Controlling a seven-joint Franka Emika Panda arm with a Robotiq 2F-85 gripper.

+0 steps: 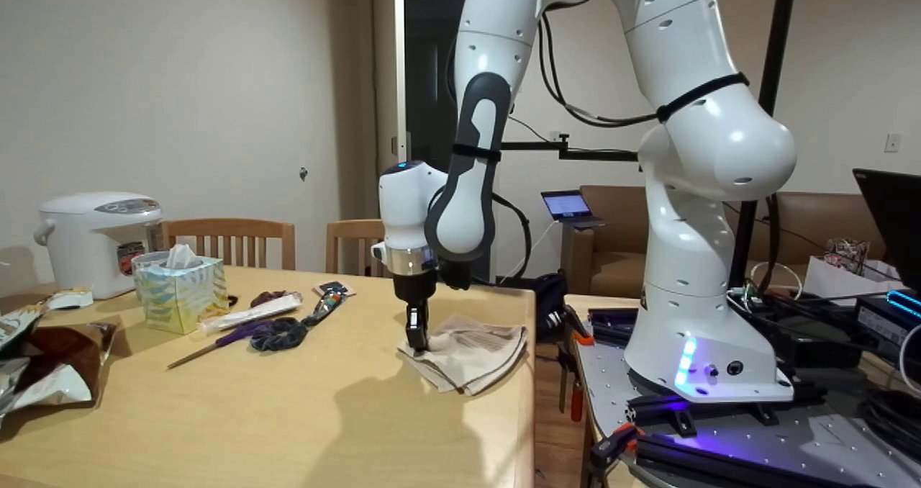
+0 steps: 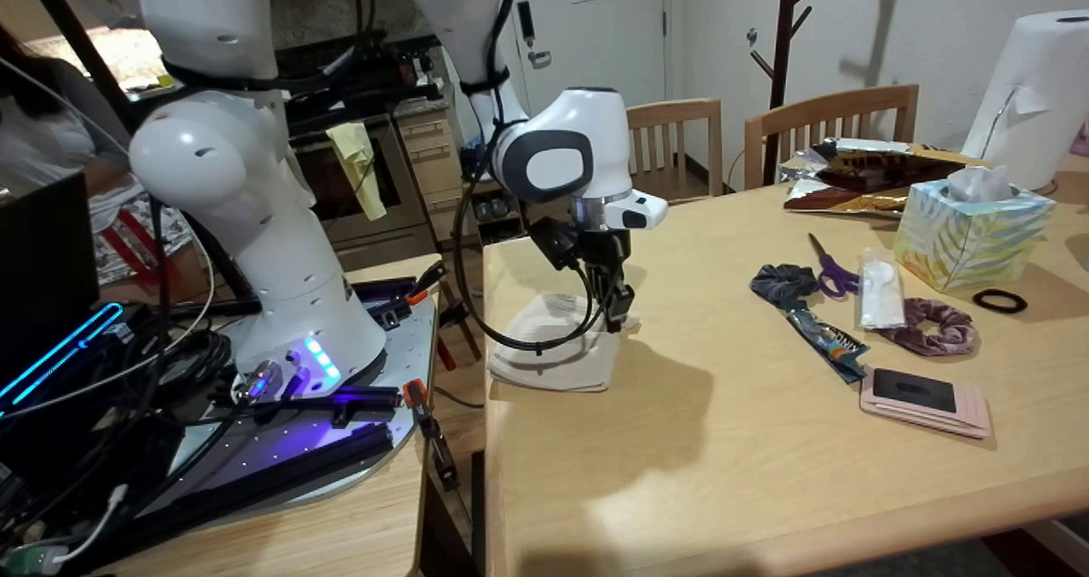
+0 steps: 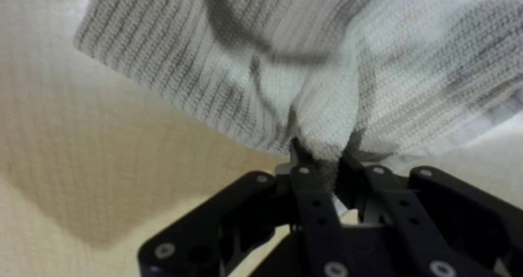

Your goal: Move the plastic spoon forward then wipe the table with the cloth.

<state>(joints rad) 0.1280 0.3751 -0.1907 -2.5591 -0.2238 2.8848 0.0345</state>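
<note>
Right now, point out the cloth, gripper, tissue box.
Beige ribbed cloth (image 1: 475,355): in an exterior view, middle of its spread part.
Robotiq gripper (image 3: 325,158): in the wrist view, midway between its fingertips.
Leaf-patterned tissue box (image 2: 972,241): in an exterior view, printed side.

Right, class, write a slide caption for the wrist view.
A gripper pinches a fold of ribbed cloth on the table.

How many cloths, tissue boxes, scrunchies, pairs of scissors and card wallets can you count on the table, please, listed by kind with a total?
Cloth: 1
Tissue box: 1
Dark scrunchie and mauve scrunchie: 2
Scissors: 1
Pink card wallet: 1
Total: 6
</note>
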